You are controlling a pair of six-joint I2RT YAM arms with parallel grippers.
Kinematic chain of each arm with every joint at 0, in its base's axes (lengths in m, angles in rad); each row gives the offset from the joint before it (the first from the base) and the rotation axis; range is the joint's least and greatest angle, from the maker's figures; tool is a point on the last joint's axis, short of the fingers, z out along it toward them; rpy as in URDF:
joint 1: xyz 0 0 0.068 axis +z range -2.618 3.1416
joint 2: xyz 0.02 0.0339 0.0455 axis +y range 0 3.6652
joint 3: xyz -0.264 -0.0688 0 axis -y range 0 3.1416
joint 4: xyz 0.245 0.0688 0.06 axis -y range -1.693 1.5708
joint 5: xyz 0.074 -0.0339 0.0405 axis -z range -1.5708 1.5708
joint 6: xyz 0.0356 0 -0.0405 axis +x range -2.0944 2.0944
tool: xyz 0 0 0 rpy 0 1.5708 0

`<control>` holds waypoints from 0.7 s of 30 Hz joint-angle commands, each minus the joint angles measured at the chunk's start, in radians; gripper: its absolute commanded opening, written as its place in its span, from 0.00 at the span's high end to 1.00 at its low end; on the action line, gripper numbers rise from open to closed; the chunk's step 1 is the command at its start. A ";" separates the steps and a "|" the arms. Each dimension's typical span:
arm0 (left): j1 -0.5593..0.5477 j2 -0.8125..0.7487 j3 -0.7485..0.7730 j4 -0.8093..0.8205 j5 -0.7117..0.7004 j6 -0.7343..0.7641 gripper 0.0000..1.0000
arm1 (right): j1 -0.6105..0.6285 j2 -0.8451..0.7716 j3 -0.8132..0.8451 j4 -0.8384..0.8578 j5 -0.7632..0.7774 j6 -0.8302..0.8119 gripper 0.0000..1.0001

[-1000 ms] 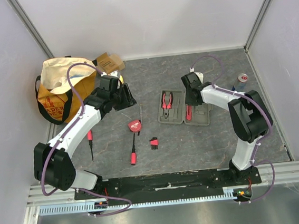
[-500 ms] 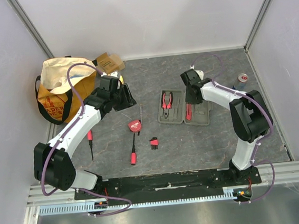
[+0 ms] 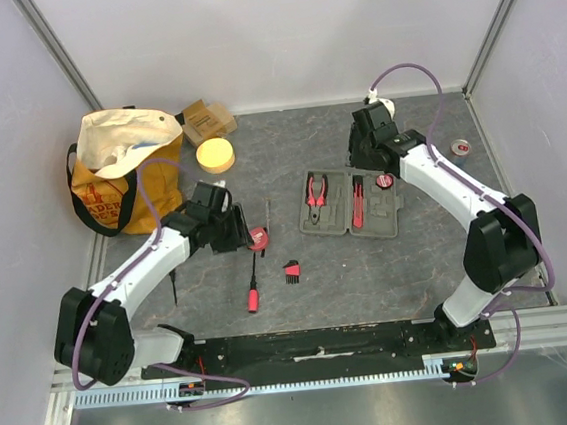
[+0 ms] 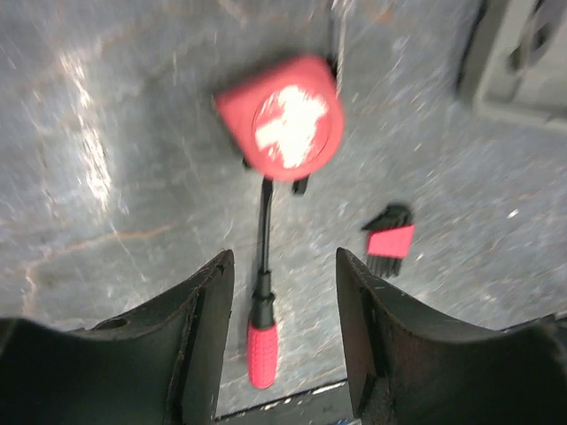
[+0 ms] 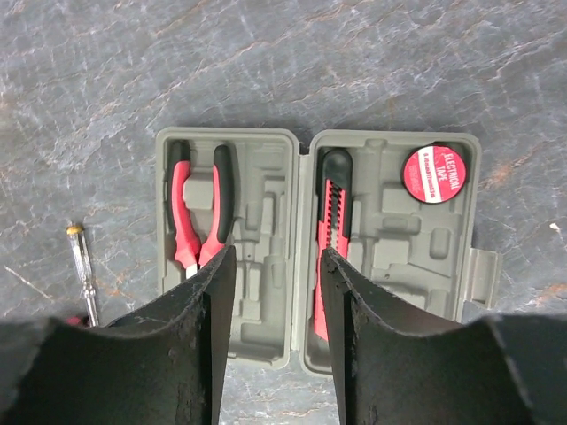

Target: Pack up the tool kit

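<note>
The tool kit case (image 3: 337, 223) lies open mid-table, also in the right wrist view (image 5: 266, 221). It holds red-and-black pliers (image 5: 199, 212), a red utility knife (image 5: 332, 221) and a round electrical tape (image 5: 434, 173). My right gripper (image 5: 273, 257) hangs open and empty above the case, seen from above at its far edge (image 3: 363, 161). My left gripper (image 4: 283, 261) is open over the floor, just short of a red tape measure (image 4: 283, 124), and holds nothing. Between its fingers a red-handled screwdriver (image 4: 262, 354) lies on the floor. Red hex keys (image 4: 390, 241) sit to the right.
An orange-and-cream tote bag (image 3: 119, 178), a cardboard box (image 3: 204, 120) and a yellow roll (image 3: 216, 155) stand at the back left. A thin tester screwdriver (image 3: 267, 212) lies left of the case. A small roll (image 3: 460, 146) sits at the far right.
My right gripper opened and rose back from the case, and the electrical tape now lies in its slot. My left arm swung from beside the bag down toward the tape measure.
</note>
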 commanded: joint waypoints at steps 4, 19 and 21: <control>-0.044 -0.007 -0.092 0.016 0.033 -0.038 0.44 | 0.055 -0.015 -0.051 0.077 -0.121 -0.081 0.42; -0.039 -0.375 0.012 -0.150 -0.502 -0.206 0.44 | 0.518 0.244 0.127 0.102 -0.094 -0.182 0.16; -0.040 -0.447 0.011 -0.151 -0.533 -0.197 0.44 | 0.554 0.285 0.162 0.090 -0.081 -0.188 0.14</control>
